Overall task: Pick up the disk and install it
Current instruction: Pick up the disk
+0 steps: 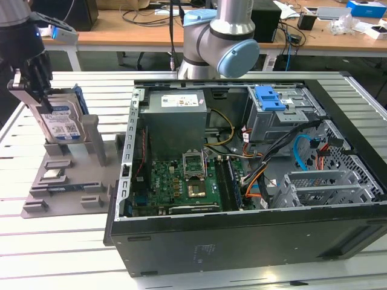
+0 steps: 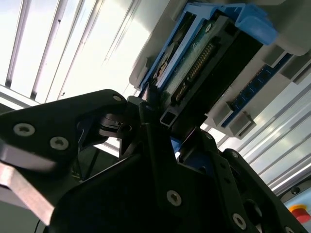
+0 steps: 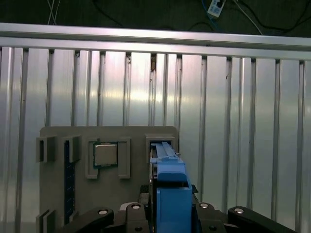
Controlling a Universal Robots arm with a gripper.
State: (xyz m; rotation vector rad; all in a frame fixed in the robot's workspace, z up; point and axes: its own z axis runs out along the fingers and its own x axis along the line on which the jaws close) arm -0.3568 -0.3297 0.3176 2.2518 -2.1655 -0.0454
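One disk (image 1: 60, 124) stands on edge in a slot of a grey holder plate (image 1: 66, 187). The plate lies on the slatted metal worktop (image 1: 60, 254), toward its edge at the exterior view's left. The disk's white-and-blue label carries barcodes, with print too small to read. The one claw (image 1: 35, 90) is clamped on the disk's upper end, black fingers (image 2: 160, 145) either side of its blue carrier frame (image 3: 171, 194). One square processor chip (image 3: 105, 155) sits in another pocket of the plate. One open computer case (image 1: 242, 241) lies just beside the plate. It holds one grey power supply (image 1: 175, 121) with a white label and one blue bracket (image 1: 269, 98) atop the drive bay (image 1: 272, 124).
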